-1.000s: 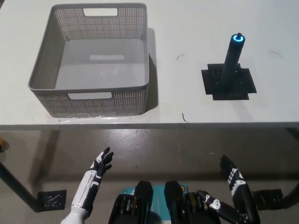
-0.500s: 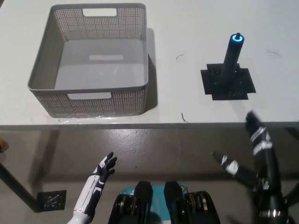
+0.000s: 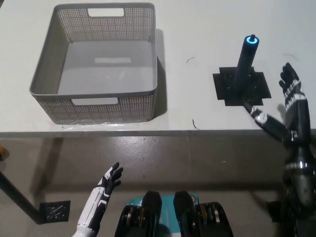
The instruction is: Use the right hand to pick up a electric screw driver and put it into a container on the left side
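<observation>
Screwdriver: the electric screw driver (image 3: 245,60) stands upright on a black mat (image 3: 241,88) on the desk (image 3: 197,29), its blue ring lit at the top. It is untouched, well to the right of the container.

Right hand: I see my right hand (image 3: 291,98) now raised above the desk edge, just right of the screwdriver's mat. A second ago it hung low, below the desk edge; half a second ago it was on its way up. Its fingers (image 3: 289,78) are spread wide and hold nothing, one reaching towards the mat's near right corner.

What this means: I judge the reach is under way but no grasp has begun. The hand must yet close in leftward on the screwdriver's shaft.

Container: the grey perforated container (image 3: 94,101) sits empty, well to the left of the screwdriver, where it was before.

Left hand: the left hand (image 3: 109,178) rests low, below the desk edge and beneath the container's near right corner, fingers apart, holding nothing, hardly shifted.

Hard to make out: whether the reaching finger touches the mat or hangs above it, I cannot tell. The screwdriver's bit end is hidden against the dark mat. The right arm runs off the picture's bottom right.
</observation>
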### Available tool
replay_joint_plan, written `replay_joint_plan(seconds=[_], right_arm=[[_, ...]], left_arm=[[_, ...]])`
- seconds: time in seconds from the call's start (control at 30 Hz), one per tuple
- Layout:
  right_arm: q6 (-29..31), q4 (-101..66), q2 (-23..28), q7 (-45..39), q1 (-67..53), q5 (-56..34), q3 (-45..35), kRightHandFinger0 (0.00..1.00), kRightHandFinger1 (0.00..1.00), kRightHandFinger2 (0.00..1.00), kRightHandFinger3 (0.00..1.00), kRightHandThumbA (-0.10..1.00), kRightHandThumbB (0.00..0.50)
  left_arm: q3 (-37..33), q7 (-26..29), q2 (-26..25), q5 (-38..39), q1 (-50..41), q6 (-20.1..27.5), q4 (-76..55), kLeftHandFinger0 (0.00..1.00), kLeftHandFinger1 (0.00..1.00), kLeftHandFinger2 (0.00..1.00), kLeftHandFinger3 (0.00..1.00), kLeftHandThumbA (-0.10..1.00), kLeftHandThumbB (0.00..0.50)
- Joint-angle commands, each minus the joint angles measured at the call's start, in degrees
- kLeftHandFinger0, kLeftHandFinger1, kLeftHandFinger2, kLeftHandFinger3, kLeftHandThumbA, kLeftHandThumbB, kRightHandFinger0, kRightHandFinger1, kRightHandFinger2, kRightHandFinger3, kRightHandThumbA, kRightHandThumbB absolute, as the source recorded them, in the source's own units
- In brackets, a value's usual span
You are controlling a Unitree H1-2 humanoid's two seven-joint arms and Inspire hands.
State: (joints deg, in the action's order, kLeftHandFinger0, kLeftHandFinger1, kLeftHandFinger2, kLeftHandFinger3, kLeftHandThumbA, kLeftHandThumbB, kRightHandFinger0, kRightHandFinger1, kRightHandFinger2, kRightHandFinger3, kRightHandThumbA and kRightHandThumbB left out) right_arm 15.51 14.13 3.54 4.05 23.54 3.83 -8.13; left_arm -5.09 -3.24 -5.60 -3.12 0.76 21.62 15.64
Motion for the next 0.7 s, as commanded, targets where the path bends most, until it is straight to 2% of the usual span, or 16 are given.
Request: replay_joint_plan(seconds=[0.0,0.07,0.1,0.2,0.37,0.53,0.67], right_arm=[[-1.08,5.41,1.65,1.74,6.96,-1.25,-1.07,1.00,1.00,1.00,1.00,1.00,0.324],[-1.35,6.97,1.89,1.81,7.90,-1.25,-1.05,1.00,1.00,1.00,1.00,1.00,0.314],[-2.14,9.20,2.45,1.92,9.33,-0.99,-1.01,1.00,1.00,1.00,1.00,1.00,0.290],[-2.84,12.55,3.12,1.97,11.34,-1.28,-1.10,1.00,1.00,1.00,1.00,1.00,0.293],[-6.76,16.86,4.04,1.68,14.50,-0.81,-0.30,1.00,1.00,1.00,1.00,1.00,0.347],[-5.66,23.02,4.11,2.03,17.07,-0.48,0.42,1.00,1.00,1.00,1.00,1.00,0.404],[-4.27,27.85,4.29,2.98,19.26,0.04,0.81,1.00,1.00,1.00,1.00,1.00,0.426]], left_arm=[[0.12,-0.24,-0.16,-0.18,0.09,2.68,-0.75,1.00,1.00,1.00,1.00,1.00,0.270],[0.18,-0.32,-0.20,0.00,0.00,2.89,-0.66,1.00,1.00,1.00,1.00,1.00,0.268],[0.18,-0.49,-0.21,0.31,0.07,3.22,-0.31,1.00,1.00,1.00,1.00,1.00,0.262],[0.13,-0.56,-0.31,0.17,0.20,3.22,-0.29,1.00,1.00,1.00,1.00,1.00,0.271],[0.08,-0.55,-0.30,-0.02,0.31,3.10,-0.42,1.00,1.00,1.00,1.00,1.00,0.289],[-0.05,-0.82,-0.36,0.12,0.11,2.87,-0.71,1.00,1.00,1.00,1.00,1.00,0.269],[-0.04,-0.61,-0.39,-0.27,0.14,3.07,-0.59,1.00,1.00,1.00,1.00,1.00,0.269]])
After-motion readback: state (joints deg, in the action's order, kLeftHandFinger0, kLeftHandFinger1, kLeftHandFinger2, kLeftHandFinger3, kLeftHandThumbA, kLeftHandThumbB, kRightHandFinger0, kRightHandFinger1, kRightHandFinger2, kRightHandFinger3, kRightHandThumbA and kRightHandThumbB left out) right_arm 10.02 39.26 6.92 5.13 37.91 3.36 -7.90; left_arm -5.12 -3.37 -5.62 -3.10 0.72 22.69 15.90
